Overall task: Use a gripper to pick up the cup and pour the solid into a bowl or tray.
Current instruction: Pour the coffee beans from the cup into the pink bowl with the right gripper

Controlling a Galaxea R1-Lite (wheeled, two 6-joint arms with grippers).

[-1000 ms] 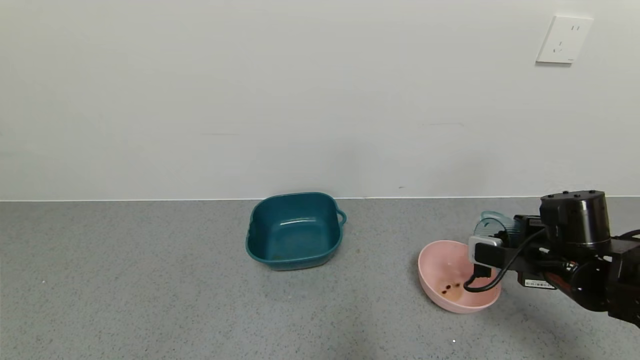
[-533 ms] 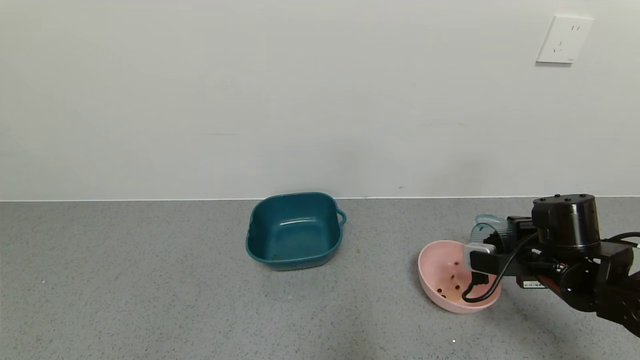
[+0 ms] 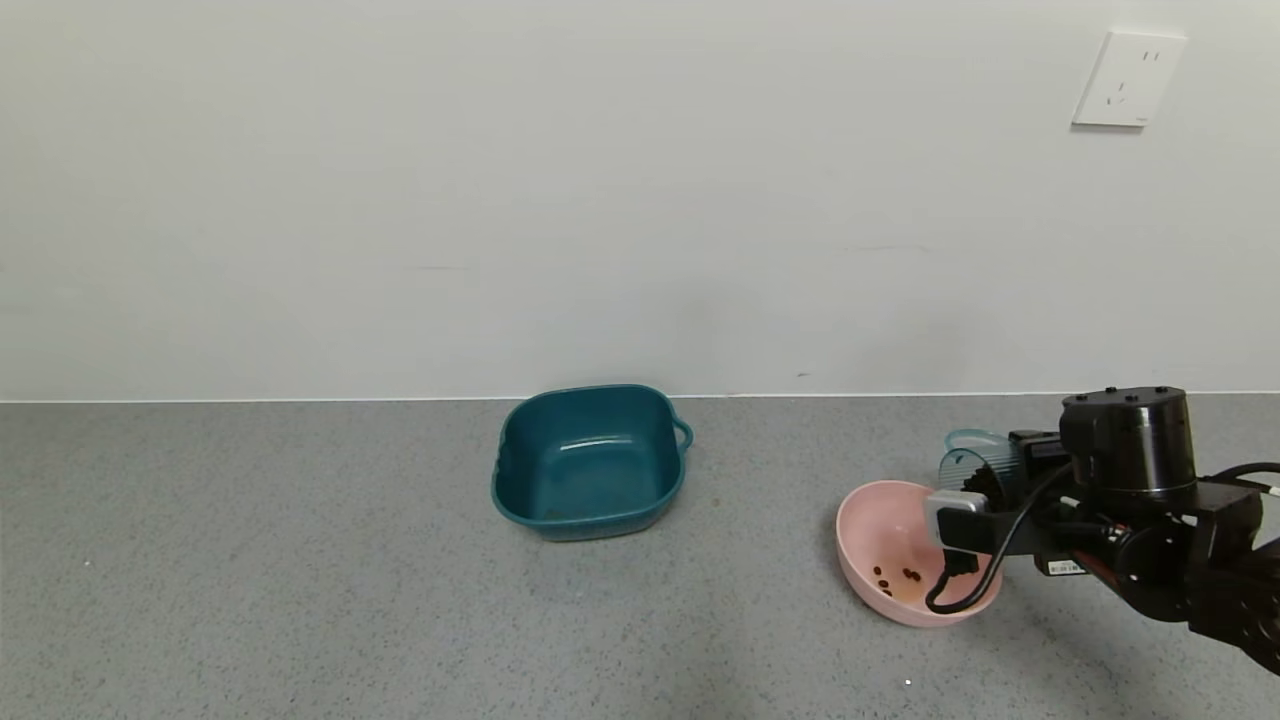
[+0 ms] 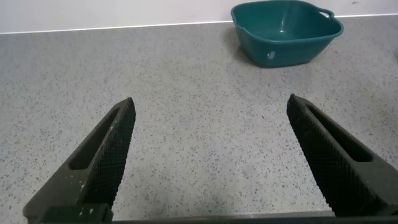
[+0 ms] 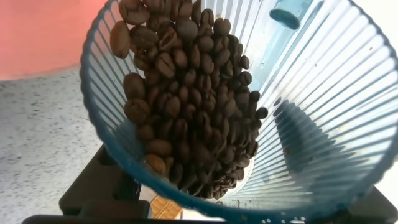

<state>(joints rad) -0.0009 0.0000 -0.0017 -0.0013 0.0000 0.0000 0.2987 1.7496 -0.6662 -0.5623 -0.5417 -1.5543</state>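
My right gripper (image 3: 1005,472) is shut on the cup (image 3: 972,462), a ribbed translucent grey-blue tumbler. It holds the cup tipped on its side over the far right rim of the pink bowl (image 3: 860,530). In the right wrist view the cup (image 5: 323,112) fills the picture, and the solid (image 5: 186,99), a heap of dark brown beans, lies against its lower wall up to the lip. A corner of the pink bowl (image 5: 37,31) shows beyond the lip. A few beans (image 3: 895,577) lie on the bowl's floor. My left gripper (image 4: 210,102) is open well above bare counter.
A dark teal squarish tub (image 3: 590,462) with a side handle stands mid-counter near the wall, also seen ahead of the left gripper as the teal tub (image 4: 287,31). The grey speckled counter (image 3: 300,580) meets a white wall carrying a socket (image 3: 1130,78).
The right wrist has sunk slightly and shifted left, tipping the cup further toward the pink bowl. A few beans have fallen into the bowl.
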